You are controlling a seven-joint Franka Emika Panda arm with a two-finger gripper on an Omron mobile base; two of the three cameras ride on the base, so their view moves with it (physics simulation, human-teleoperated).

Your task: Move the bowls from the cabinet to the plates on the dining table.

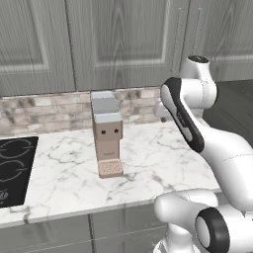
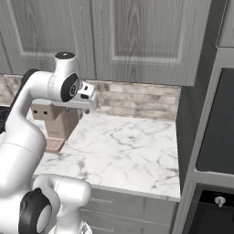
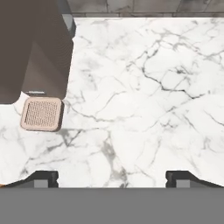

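Note:
The grey wall cabinet (image 1: 123,39) (image 2: 137,36) hangs above the counter with its panelled doors shut. The bowls are hidden behind them. The plates and the dining table are out of view. My gripper (image 3: 113,178) is open, with nothing between its two dark fingertips (image 3: 43,177). It points down at the white marble counter (image 3: 144,96), a good way above it. In the right base view my white hand (image 2: 87,98) hovers just right of the coffee machine, level with the lower edge of the cabinet doors.
A brown and grey coffee machine (image 1: 107,131) (image 2: 55,121) (image 3: 35,48) stands on the counter with its drip tray (image 3: 41,113) in front. A black hob (image 1: 12,168) lies at the left. A tall oven unit (image 2: 215,137) borders the counter's right end.

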